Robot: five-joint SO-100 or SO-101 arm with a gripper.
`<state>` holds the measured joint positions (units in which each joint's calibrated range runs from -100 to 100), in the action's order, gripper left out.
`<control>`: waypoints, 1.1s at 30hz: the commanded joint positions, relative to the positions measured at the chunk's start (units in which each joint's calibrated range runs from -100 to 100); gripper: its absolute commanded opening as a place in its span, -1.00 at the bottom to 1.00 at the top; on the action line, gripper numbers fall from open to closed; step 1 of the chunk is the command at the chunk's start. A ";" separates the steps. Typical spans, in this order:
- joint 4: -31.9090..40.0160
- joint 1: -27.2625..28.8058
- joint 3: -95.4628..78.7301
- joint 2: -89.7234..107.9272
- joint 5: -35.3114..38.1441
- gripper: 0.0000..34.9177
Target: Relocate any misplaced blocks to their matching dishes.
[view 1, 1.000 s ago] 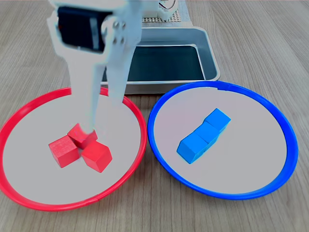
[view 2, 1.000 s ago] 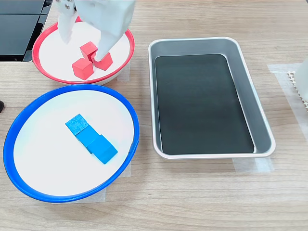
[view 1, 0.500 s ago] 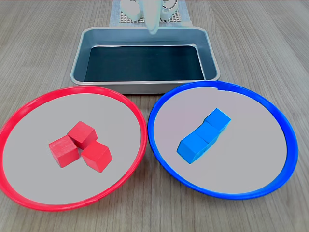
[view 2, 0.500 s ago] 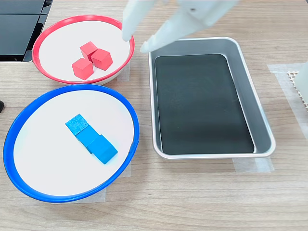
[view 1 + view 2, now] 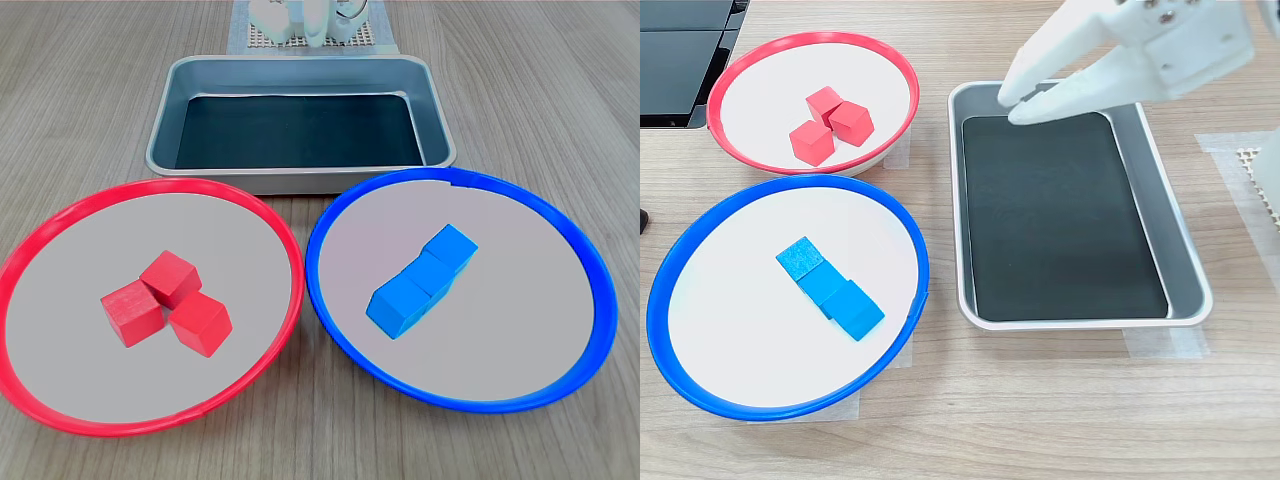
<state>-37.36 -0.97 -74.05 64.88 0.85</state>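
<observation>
Three red blocks [image 5: 168, 276] [image 5: 825, 103] lie bunched together in the red-rimmed dish [image 5: 60, 215] [image 5: 735, 55]. In the blue-rimmed dish [image 5: 590, 260] [image 5: 670, 260], three blue blocks [image 5: 430, 273] [image 5: 825, 286] touch in a slanted row. In both exterior views each block lies in the dish of its own colour. In the second exterior view my white gripper [image 5: 1014, 107] hangs above the far left corner of the silver tray [image 5: 1185, 260], its fingers a little apart, open and holding nothing. The first exterior view shows only white arm parts [image 5: 315, 20] at the top edge.
The rectangular metal tray [image 5: 300, 175] has a bare dark floor with nothing in it. A dark object [image 5: 680, 50] sits at the second exterior view's top left corner. A white mesh mat [image 5: 1255, 175] lies at the second exterior view's right edge.
My gripper rose out of the red-rimmed dish, leaving the red blocks there, and swung across to above the tray. Its fingers have drawn closer together. No block has moved.
</observation>
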 commanded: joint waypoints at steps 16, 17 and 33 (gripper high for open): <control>-5.85 3.66 -19.49 31.54 -5.76 -0.98; -7.17 3.75 -20.04 32.56 -5.67 -0.98; -9.40 4.79 -25.95 34.10 -3.17 -0.98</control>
<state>-46.57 3.89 -99.73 98.72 -3.05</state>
